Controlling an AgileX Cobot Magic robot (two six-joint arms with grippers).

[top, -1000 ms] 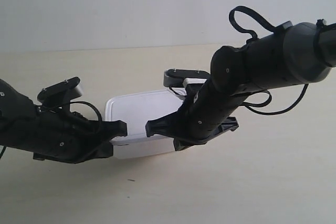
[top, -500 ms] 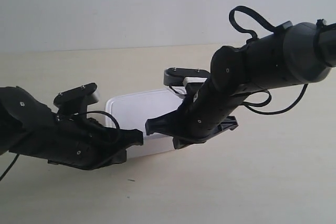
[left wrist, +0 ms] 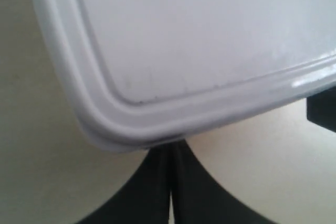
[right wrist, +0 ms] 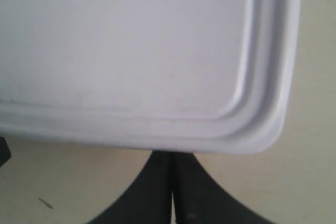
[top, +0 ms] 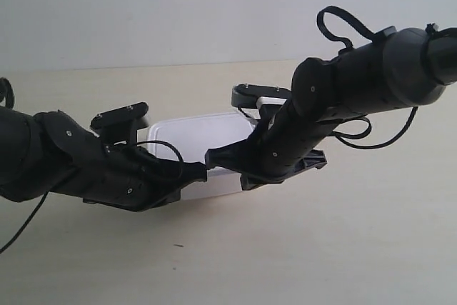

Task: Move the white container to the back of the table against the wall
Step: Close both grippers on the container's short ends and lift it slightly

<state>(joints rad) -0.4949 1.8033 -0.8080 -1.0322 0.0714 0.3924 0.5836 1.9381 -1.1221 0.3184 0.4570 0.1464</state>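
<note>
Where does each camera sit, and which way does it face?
Exterior view: off the arms, looking across the table toward the wall; both arms and the white container show.
Left wrist view: on the left arm, looking past the shut left gripper at one container corner.
Right wrist view: on the right arm, past the shut right gripper at another corner.
Shared: all see the container's lid.

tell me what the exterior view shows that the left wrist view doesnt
Only the exterior view shows the wall, the arm at the exterior view's left, the arm at the exterior view's right, and the strip of table between the white container and that wall. Only the left wrist view shows the left gripper's tip meeting the container's edge near a rounded corner, and the lid's raised rim up close. Both show the container's white lid and the pale table.
</note>
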